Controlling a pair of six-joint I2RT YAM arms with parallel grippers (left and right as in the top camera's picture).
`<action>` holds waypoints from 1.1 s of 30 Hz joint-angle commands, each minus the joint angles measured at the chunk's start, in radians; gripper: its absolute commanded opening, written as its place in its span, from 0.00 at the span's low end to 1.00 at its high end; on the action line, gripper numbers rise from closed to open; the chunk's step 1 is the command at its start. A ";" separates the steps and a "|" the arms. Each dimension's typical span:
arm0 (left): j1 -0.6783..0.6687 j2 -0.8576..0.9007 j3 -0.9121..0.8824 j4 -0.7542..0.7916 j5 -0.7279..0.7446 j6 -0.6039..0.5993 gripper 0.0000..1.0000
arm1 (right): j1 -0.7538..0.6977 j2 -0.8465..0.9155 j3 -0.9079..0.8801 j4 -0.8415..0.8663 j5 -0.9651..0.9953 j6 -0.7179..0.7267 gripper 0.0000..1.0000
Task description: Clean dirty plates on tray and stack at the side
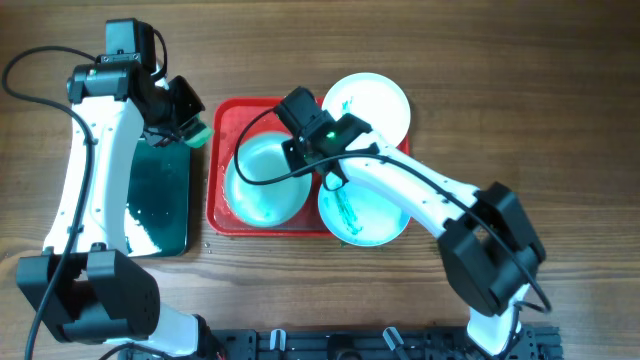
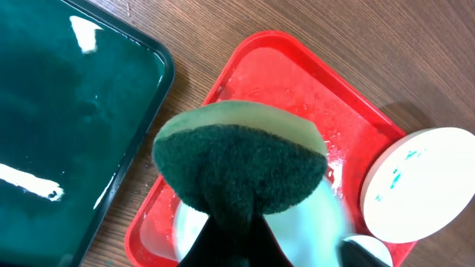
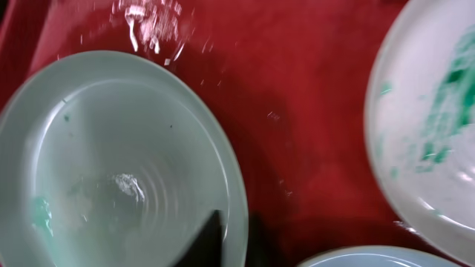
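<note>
**Hovering sponge, plate to its right**

Left end effector (image 1: 186, 115): clenched on sponge (image 2: 241, 159), over the gap between dark green tray (image 2: 162, 78) and tray (image 1: 222, 120). Arm stretched forward, wrist turned right.

Mint plate (image 1: 262, 182): in tray, few teal specks. It lies rightward of the sponge and nearer the base; the left arm looks best placed to wipe it.

Right end effector (image 3: 230, 239): low at that plate's right rim, grip cannot be told. Arm reaches diagonally from the right.

White plate (image 1: 368, 105) and smeared plate (image 1: 365, 215): overhang the tray's right edge onto the tabletop.
</note>
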 commanded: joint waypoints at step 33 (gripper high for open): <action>-0.285 0.060 -0.480 0.473 -0.204 -0.183 0.04 | -0.151 0.188 0.008 0.108 -0.158 0.195 0.04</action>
